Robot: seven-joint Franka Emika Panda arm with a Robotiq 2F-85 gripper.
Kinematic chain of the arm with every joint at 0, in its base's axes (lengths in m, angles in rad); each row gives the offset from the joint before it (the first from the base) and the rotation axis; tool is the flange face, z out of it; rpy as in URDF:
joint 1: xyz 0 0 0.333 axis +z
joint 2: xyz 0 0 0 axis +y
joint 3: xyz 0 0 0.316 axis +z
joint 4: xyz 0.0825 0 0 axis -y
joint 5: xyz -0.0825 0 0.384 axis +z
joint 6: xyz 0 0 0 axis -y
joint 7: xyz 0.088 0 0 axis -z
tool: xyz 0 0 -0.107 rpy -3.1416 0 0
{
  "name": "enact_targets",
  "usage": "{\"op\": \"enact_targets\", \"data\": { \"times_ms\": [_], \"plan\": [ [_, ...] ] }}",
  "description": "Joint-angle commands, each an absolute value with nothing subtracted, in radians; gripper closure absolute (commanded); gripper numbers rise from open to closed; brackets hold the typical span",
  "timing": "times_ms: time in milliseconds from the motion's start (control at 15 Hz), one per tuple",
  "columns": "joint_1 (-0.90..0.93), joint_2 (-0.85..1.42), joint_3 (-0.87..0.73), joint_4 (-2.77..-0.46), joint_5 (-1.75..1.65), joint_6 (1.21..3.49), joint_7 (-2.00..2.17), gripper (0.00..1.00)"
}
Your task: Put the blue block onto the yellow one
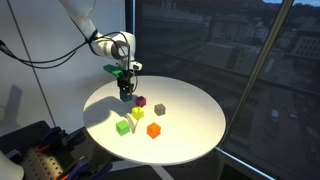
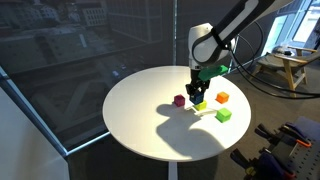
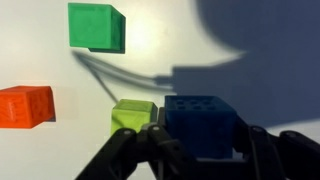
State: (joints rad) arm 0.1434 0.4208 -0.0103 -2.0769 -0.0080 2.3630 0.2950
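gripper (image 3: 200, 146) clamps blue block (image 3: 200, 118) | yellow one (image 3: 133, 115) lower down on the table, apart from it | table rim (image 1: 212, 120) well apart

office tower room: glass wall (image 1: 215, 45) overlooks city (image 1: 290, 45).

A round white table (image 1: 195, 115) stands close to tall dark windows (image 1: 240, 50) — beyond the glass, city buildings in dim light. Bright light falls on the tabletop and casts hard shadows. A pale wall (image 1: 30, 80) rises behind it — and what looks like a wooden armchair (image 2: 290, 62) stands further off.
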Motion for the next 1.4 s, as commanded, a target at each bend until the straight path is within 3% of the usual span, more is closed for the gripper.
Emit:
{"op": "enact_targets", "data": {
  "times_ms": [0, 1333],
  "plan": [
    [0.129, 0.368, -0.017, -2.126, 0.003, 2.374, 0.328, 0.68],
    [0.069, 0.337, -0.06, -2.211, 0.005, 2.489, 0.338, 0.68]
  ]
}}
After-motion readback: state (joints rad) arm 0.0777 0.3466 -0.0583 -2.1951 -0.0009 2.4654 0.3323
